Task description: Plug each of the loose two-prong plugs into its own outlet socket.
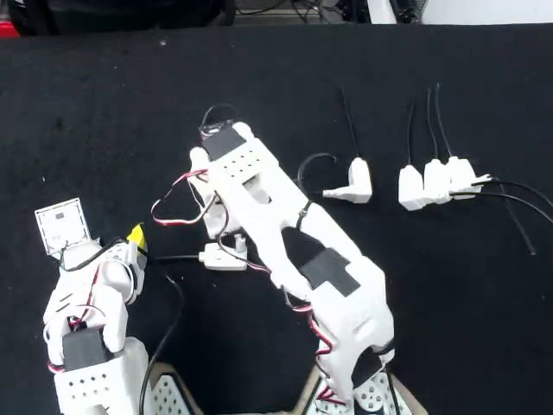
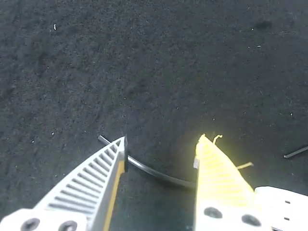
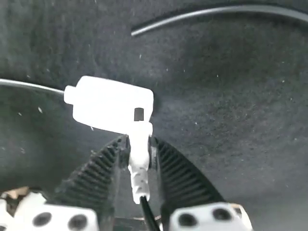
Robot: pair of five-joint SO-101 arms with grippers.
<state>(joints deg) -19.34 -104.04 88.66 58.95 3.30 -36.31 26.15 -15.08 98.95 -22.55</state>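
Observation:
A white outlet block (image 3: 108, 108) lies on the black mat, with a thin black cord leaving its far end. My right gripper (image 3: 138, 142) is shut on a small white two-prong plug (image 3: 139, 161), whose front end sits against the block's socket face. In the high view this block (image 1: 216, 257) lies under the right arm's wrist. My left gripper (image 2: 161, 144) is open, one finger yellow (image 2: 216, 168), and hangs over a black cable (image 2: 154, 172). From above, the left gripper (image 1: 136, 238) is left of the block. A loose white plug (image 1: 354, 186) lies to the right.
A cluster of three white plug bodies (image 1: 436, 181) with black cords lies at the right of the mat. A white tag (image 1: 62, 225) sits by the left arm. Red and white wires (image 1: 177, 212) loop off the right arm. The mat's far strip is open.

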